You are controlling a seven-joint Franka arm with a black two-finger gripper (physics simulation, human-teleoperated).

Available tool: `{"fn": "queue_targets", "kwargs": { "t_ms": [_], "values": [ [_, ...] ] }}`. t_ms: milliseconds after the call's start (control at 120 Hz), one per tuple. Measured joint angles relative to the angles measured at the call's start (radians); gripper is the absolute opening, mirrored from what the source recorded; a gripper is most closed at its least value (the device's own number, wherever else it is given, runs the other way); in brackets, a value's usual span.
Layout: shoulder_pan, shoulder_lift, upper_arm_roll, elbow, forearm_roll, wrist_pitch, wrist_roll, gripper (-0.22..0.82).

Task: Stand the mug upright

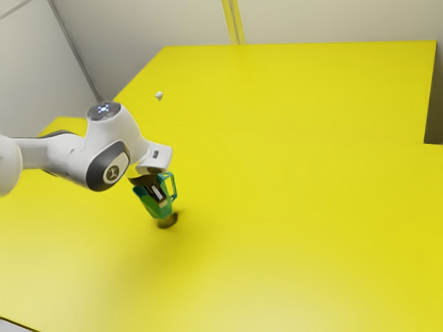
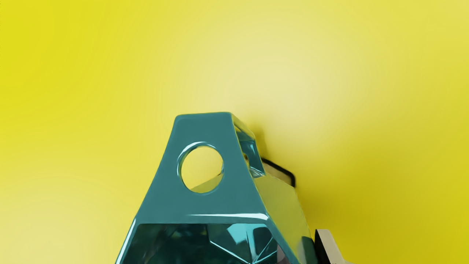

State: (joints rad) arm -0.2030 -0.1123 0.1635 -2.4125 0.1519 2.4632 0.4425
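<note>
The gripper (image 1: 156, 191) points down at a slant in the exterior view, with the teal-green mug (image 1: 164, 210) held between its fingers. The mug leans, its handle toward the exterior view's right and its lower end close above a small dark shadow; whether it touches the table I cannot tell. In the wrist view, the mug (image 2: 234, 200) has its open mouth facing the camera, and its flat handle top has a round hole. Of the gripper (image 2: 223, 256), one finger (image 2: 328, 244) lies against the mug's side wall; the mug hides the other.
The broad yellow table (image 1: 297, 207) extends around the mug. A small white object (image 1: 159, 95) lies farther back, near the table's far part. Pale walls stand behind the table.
</note>
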Motion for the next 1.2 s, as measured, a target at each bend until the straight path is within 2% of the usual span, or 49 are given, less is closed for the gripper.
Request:
{"fn": "queue_targets", "kwargs": {
  "t_ms": [550,1025,1200],
  "values": [
    [0.001,0.051,-0.003,-0.001,0.014,0.042,-0.070,-0.16],
    [-0.001,0.046,-0.001,0.004,-0.002,0.037,-0.069,0.17],
    [-0.002,0.017,-0.002,0.011,-0.003,0.025,-0.074,0.25]
  ]
}}
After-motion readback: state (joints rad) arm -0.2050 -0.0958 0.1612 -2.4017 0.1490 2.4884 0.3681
